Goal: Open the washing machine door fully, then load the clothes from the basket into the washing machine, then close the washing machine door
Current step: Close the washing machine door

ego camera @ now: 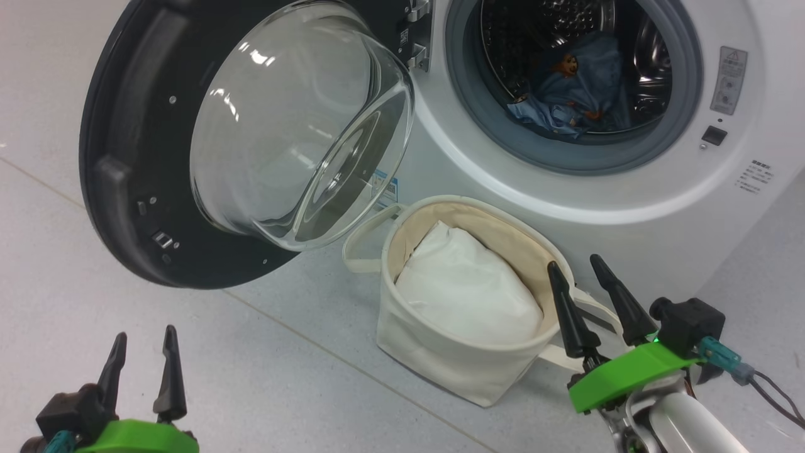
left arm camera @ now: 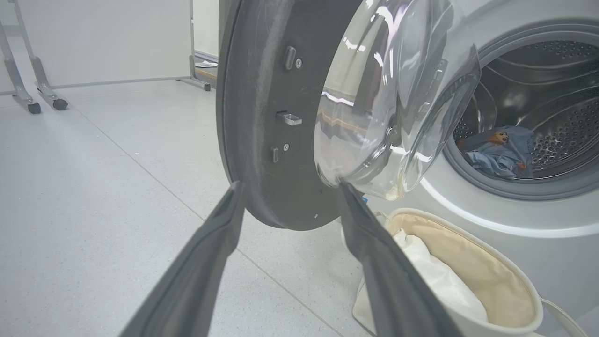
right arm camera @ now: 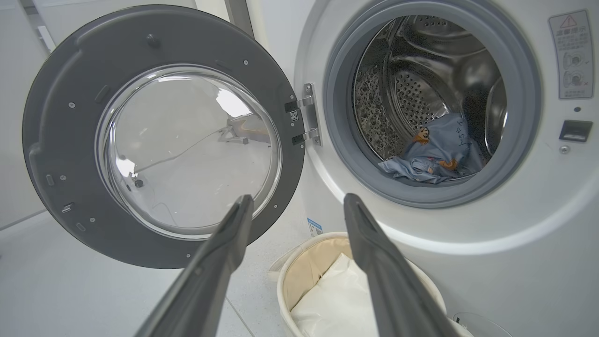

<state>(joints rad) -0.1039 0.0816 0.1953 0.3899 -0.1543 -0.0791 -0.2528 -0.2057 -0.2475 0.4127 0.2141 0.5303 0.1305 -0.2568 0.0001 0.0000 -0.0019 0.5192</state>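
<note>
You find the door point(ego camera: 119, 126) swung wide, clothes point(ego camera: 575, 88) in the washer point(ego camera: 566, 201) drum, white cloth point(ego camera: 465, 289) in the basket point(ego camera: 434, 352), left gripper point(ego camera: 144, 336) and right gripper point(ego camera: 573, 263) both spread, empty.

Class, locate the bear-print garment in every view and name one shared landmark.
Head view: garment in the drum, upper right.
Left wrist view: garment, far right, mid-height.
Right wrist view: garment, right of centre, drum's bottom.
Shared landmark: cream basket below the opening.

Both pincers low, left point(ego camera: 141, 352) and right point(ego camera: 585, 280), fingers spread and empty (tips upward).
</note>
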